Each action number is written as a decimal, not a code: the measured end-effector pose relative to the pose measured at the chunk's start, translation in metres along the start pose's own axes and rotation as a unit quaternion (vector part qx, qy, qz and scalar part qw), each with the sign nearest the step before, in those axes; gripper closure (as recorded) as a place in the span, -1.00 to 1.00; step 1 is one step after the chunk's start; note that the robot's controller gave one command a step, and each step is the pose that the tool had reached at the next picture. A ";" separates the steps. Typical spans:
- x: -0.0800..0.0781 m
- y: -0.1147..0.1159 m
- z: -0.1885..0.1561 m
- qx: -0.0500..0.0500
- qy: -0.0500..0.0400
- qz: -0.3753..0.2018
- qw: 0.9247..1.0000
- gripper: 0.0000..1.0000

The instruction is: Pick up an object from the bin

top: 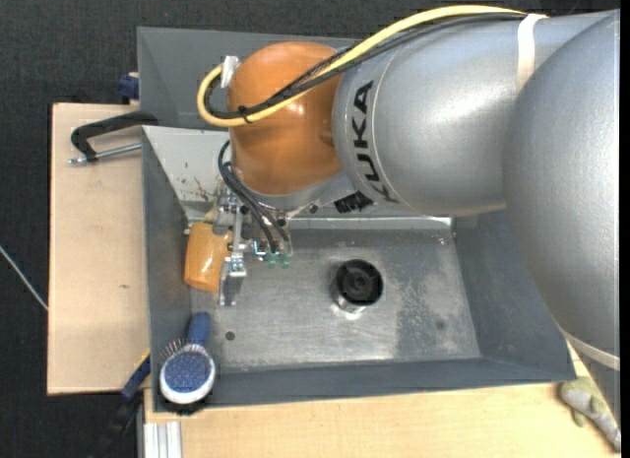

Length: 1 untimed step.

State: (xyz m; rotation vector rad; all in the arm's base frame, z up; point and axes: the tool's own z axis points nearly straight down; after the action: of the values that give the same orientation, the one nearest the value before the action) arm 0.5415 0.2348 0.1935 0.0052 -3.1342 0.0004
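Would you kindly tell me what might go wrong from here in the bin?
The pincer sits beside the orange-brown block, close to the bin's wall; a grasp here may only push the block against that wall instead of gripping it. The blue brush lies in the view's bottom-left corner; a sweep that way might snag it.

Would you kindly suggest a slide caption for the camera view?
KUKA pincer beside an orange lump at left in the bin; black round cap and blue brush lie apart.

Scuffed, matt grey metal bin [423,313]
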 end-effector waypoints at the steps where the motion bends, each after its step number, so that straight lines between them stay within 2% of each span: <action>1: -0.035 -0.013 0.060 -0.007 -0.020 -0.032 0.999 -1.00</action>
State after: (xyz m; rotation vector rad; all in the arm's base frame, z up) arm 0.5764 0.2224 0.1333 0.1080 -3.1724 -0.0211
